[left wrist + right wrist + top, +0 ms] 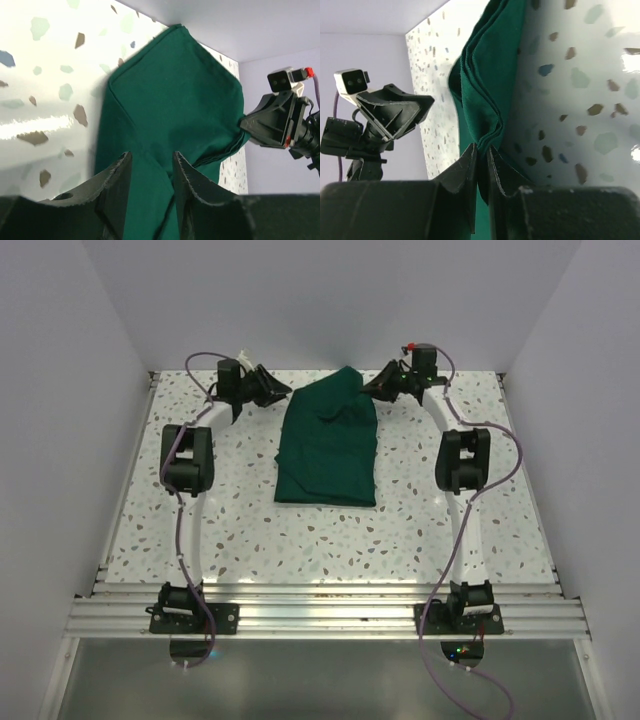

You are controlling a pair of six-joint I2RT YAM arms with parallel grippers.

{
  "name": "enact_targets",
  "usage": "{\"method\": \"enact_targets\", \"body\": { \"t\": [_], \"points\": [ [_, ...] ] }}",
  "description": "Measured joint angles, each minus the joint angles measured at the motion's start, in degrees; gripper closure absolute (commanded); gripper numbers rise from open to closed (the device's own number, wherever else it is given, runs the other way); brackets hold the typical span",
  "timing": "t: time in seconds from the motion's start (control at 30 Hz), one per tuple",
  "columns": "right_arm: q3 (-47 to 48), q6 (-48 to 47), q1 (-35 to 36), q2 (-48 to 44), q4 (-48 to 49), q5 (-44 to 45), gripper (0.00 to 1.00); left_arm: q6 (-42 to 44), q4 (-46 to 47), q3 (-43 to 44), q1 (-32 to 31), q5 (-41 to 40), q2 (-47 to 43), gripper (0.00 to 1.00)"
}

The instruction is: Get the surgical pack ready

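Note:
The surgical pack (pixel 328 445) is a dark green cloth folded into a long bundle in the middle of the speckled table (pixel 240 530); no tray or instruments show. My right gripper (pixel 380 390) is shut on the cloth's far right corner, and the right wrist view shows the gathered folds (pixel 480 85) pinched between the jaws (pixel 482 152). My left gripper (pixel 277 393) sits at the far left corner with its jaws apart. In the left wrist view (pixel 150 167) the green cloth (pixel 170 100) lies beyond the gap, not pinched.
White walls close in the table at the back and both sides. Both arms' elbows (pixel 186 458) (pixel 463 460) stand beside the cloth. A metal rail (pixel 320 615) runs along the near edge. Each wrist view shows the opposite gripper (pixel 272 125) (pixel 395 112).

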Motion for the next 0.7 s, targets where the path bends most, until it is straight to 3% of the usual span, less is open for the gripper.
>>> {"method": "enact_targets", "body": {
  "t": [0.23,0.7],
  "points": [
    [1.2,-0.1,-0.4,6.2,0.2,1.0,0.83,1.4,-3.6,12.1,-1.1,-3.9,10.1,0.51],
    [1.2,0.9,-0.6,7.1,2.8,1.1,0.83,5.5,-5.3,17.6,-3.0,-10.9,13.5,0.48]
  ]
}}
